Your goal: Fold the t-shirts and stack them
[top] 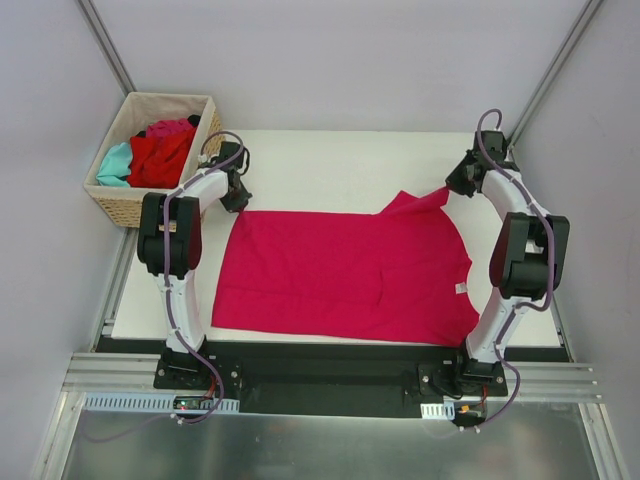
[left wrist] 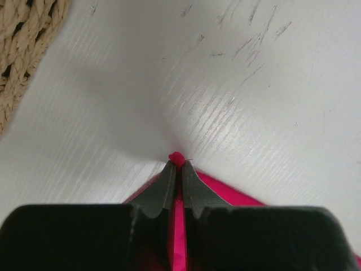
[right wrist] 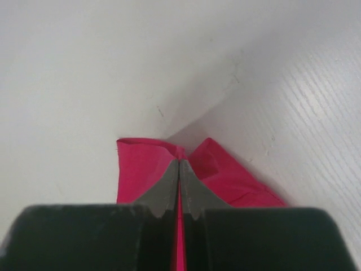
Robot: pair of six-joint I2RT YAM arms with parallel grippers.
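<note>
T-shirt (top: 340, 275) lies flat on the surface (top: 330, 160) beside the basket (top: 125, 205), long axis running away from it; we see left tool (left wrist: 176, 164) clamped on its basket-side corner, right tool (right wrist: 179, 162) clamped on the sleeve at the end away from the basket.

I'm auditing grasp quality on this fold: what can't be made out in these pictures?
- Top view: the fingertips of left gripper and right gripper, hidden under their own wrists.
- Both wrist views: how much of the magenta t-shirt is pinched, hidden by the shut fingers.
- Top view: how many shirts fill the basket; upper ones cover lower ones.
- Left wrist view: most of the basket, cut off by the edge.
</note>
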